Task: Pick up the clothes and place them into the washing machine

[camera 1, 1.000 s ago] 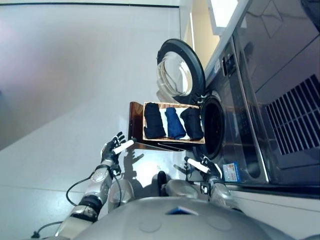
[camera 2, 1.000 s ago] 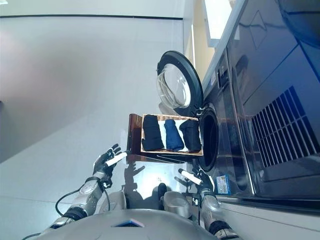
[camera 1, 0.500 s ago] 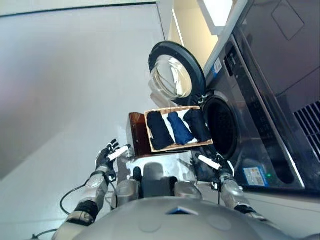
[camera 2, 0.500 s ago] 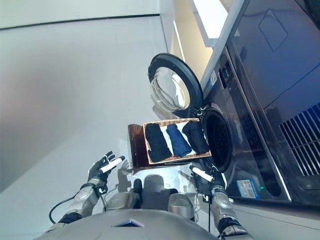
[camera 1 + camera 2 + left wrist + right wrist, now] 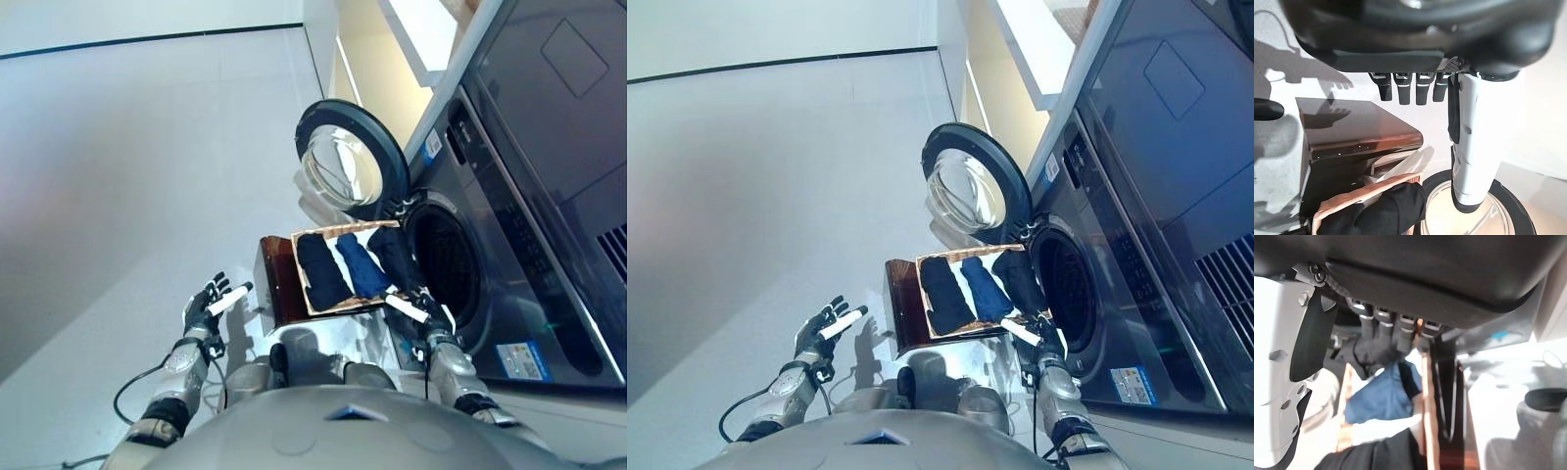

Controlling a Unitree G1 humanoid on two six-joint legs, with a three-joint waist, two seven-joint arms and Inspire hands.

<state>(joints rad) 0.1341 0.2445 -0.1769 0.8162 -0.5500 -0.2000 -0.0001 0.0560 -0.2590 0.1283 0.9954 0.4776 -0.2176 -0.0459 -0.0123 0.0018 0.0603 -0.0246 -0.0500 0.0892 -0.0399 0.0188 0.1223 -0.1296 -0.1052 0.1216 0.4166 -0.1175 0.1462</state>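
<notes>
While the washing machine (image 5: 509,245) stands at the right of the left eye view with its round door (image 5: 351,162) swung wide, a tray (image 5: 310,302) holding three folded clothes sits on a brown stand (image 5: 275,289) just in front of the dark drum opening (image 5: 446,259). A black piece (image 5: 321,272) lies farthest from the drum, a blue piece (image 5: 361,268) in the middle and another dark piece (image 5: 394,257) nearest the drum. The right hand (image 5: 427,315) is at the near corner of the tray, close to the dark piece, its white-covered thumb pointing toward the tray. The left hand (image 5: 208,305) is raised over the pale floor (image 5: 118,176), apart from the stand, with fingers spread and nothing in it.

From the right eye view the layout is the same: the right hand (image 5: 1042,336) shows at the tray's near edge below the drum opening, and the left hand (image 5: 821,328) is well apart from the clothes, opened wide and empty.

Looking along the left hand, the left wrist view shows straight fingers (image 5: 1405,90) and the white thumb (image 5: 1471,147) holding nothing; past them are the brown stand (image 5: 1359,129), a bit of the tray with the black piece (image 5: 1396,208), and the door's rim.

Along the right hand, the right wrist view shows fingers (image 5: 1388,335) reaching down over the tray's rim (image 5: 1427,396) toward the dark piece nearest the drum. They look loosely extended and not closed round any cloth; whether the tips touch the fabric cannot be told.
</notes>
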